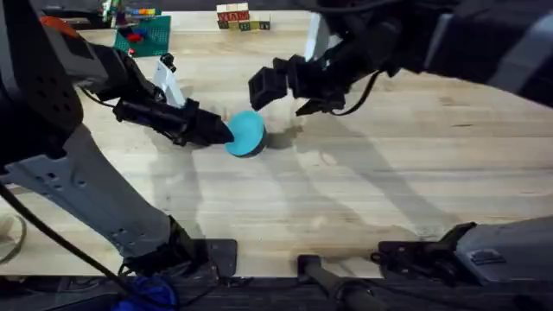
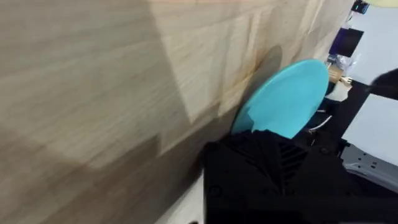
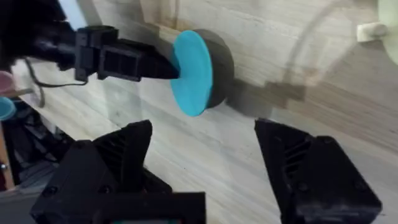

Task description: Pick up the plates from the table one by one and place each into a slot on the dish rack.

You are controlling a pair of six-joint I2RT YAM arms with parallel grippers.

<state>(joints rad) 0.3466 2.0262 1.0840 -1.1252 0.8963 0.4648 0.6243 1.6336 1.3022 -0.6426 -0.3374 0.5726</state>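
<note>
My left gripper (image 1: 226, 132) is closed on the edge of the bright blue plate (image 1: 246, 132), and I hold this plate tilted up on its edge, over the middle of the wooden table (image 1: 389, 173). In the overhead view the plate's lower rim is close to the tabletop, with a dark shadow under it, but I cannot tell if it touches the wood. In my left wrist view the plate (image 2: 286, 99) stands out beyond my black finger (image 2: 267, 149), with the table planks behind it. My right gripper (image 1: 289, 91) is just beside the plate, a little farther back on the table, and its jaws are wide open with nothing between them. In my right wrist view, beyond my two black fingers (image 3: 118, 155), I see the flat face of the plate (image 3: 191, 73) and my left gripper (image 3: 168, 67) pinching its rim from the side. At the far left corner of the table there is a green baseplate (image 1: 149, 36) with some small coloured pieces, and at the far edge some lettered blocks (image 1: 240, 17).
</note>
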